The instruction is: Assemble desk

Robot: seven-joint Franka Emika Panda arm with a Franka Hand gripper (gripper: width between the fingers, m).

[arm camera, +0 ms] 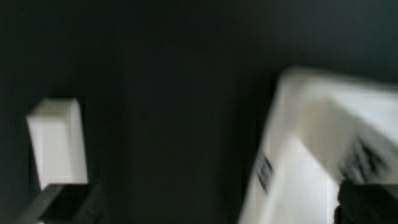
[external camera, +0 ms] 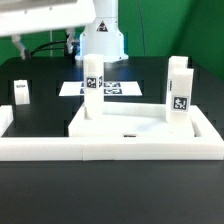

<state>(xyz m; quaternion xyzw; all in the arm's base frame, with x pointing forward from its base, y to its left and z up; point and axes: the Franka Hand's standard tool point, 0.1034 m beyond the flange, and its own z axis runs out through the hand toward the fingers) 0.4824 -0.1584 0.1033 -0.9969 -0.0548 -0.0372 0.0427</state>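
Inspector: Status of the desk, please.

Operator: Desk top (external camera: 125, 128) lies flat on the black table (external camera: 40, 125), inside the border rail (external camera: 110, 150). Two legs stand upright on its far-left and near-right corners: the left upright leg (external camera: 93, 85) and the right upright leg (external camera: 179, 97), sides as the exterior view shows them. I cannot tell whether either is fully seated. A loose leg (external camera: 21, 92) lies alone on the table, well apart toward the exterior view's left. I see a fourth leg behind the right upright leg. The marker board (external camera: 105, 90) lies behind the desk.

Inspector: Gripper?

Operator: The wrist view is blurred. I make out the fingers (arm camera: 57, 206) spread wide, with nothing between them. The gripper (arm camera: 206, 206) hangs over bare table between a white block (arm camera: 54, 140), probably the loose leg, and a tagged white part (arm camera: 338, 130) I cannot identify.

Inspector: Hazards?

Operator: Three, in my judgement. With the picture this soft, I could close off-centre on the loose leg and push it askew. A spread finger could clip the tagged part beside it on the way down. An upright leg that is only half seated could topple if the arm brushes it or nudges the desk top.
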